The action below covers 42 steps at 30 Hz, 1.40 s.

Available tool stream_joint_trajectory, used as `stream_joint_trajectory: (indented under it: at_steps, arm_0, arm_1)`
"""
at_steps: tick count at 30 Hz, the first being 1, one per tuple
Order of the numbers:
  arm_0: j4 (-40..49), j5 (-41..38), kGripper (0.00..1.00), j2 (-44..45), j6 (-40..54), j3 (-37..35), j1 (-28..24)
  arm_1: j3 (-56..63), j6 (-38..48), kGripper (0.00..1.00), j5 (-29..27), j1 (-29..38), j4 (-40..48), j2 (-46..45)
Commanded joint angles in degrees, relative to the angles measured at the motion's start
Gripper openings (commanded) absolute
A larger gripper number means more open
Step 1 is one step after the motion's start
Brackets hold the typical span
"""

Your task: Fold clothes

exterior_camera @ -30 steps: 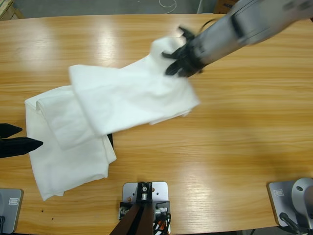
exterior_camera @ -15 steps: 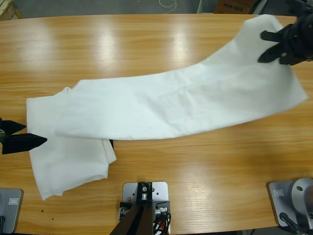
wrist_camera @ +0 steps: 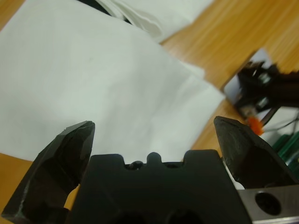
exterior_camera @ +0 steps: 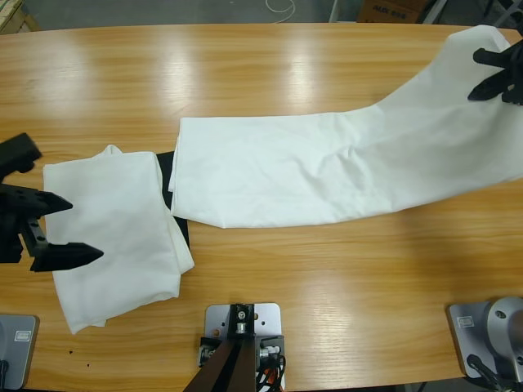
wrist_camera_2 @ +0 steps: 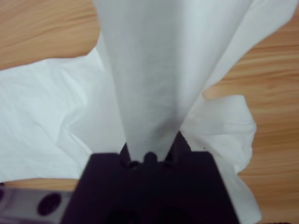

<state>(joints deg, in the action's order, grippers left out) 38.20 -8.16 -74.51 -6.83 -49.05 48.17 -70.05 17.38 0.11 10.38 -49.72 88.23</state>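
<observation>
A white T-shirt (exterior_camera: 327, 167) stretches across the table's middle to the far right, where my right gripper (exterior_camera: 500, 75) is shut on its lifted end. In the right wrist view this cloth (wrist_camera_2: 149, 79) rises straight out of the shut jaws. A second white T-shirt (exterior_camera: 114, 233) lies folded at the table's left. My left gripper (exterior_camera: 69, 229) stands open at that shirt's left edge, its jaws spread over the white cloth (wrist_camera: 93, 88) with nothing between them.
A dark strip (exterior_camera: 166, 175) shows on the table between the two shirts. Bare wooden table (exterior_camera: 351, 278) lies in front of the stretched shirt and behind it. A black device with an orange part (wrist_camera: 261, 98) shows beyond the folded shirt in the left wrist view.
My right gripper has pulled the top shirt to the right, off the folded one, so the two now lie apart. My left gripper has moved further over the folded shirt with its jaws wider.
</observation>
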Motion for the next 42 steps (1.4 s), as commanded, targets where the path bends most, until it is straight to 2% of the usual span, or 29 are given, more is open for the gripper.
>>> stream_joint_trajectory:
  at_steps: [1, 3, 6, 14, 17, 20, 27, 33, 35, 42]
  arm_0:
    - [10.1, 12.2, 0.996, -11.8, 27.8, -3.8, 2.7]
    - [8.4, 13.0, 0.999, -14.2, 33.0, -1.3, 2.2]
    - [3.0, 10.9, 0.996, -15.8, 34.5, 0.9, 2.0]
    - [-0.5, 8.5, 0.996, -29.0, 37.9, -0.1, 2.2]
    - [-2.5, 8.5, 0.992, -34.1, 38.9, -1.3, 0.0]
    - [-4.9, 8.5, 0.987, -36.6, 38.7, -1.6, -6.4]
    - [-7.6, 8.6, 0.987, -40.2, 37.5, -6.2, -28.4]
    - [-7.5, 7.9, 0.991, -44.1, 24.9, -12.5, -41.7]
    - [-7.4, 6.0, 0.990, -46.0, 21.0, -16.2, -44.0]
    - [-2.6, 2.8, 0.987, -53.6, 14.2, -33.2, -44.1]
  arm_1:
    - [-0.7, 2.8, 1.000, -4.6, 0.2, 0.0, 1.3]
    - [-0.4, 3.1, 1.000, -3.4, 0.2, 0.0, 1.4]
    - [0.8, 3.6, 1.000, -1.7, 0.2, 0.7, 1.5]
    - [1.5, 3.8, 1.000, 0.0, 0.2, 1.6, 2.3]
    - [1.1, 3.8, 1.000, 1.0, 0.2, 1.8, 2.3]
    - [0.9, 3.9, 1.000, 1.6, 0.2, 1.7, 1.9]
    - [2.2, 3.9, 1.000, 2.0, 0.2, 1.2, 1.7]
    - [4.0, 3.9, 1.000, 2.3, 0.2, 1.3, 2.0]
    - [4.2, 3.9, 1.000, 2.3, 0.2, 1.4, 2.1]
    - [4.5, 3.9, 1.000, 3.1, 0.3, 1.6, 3.4]
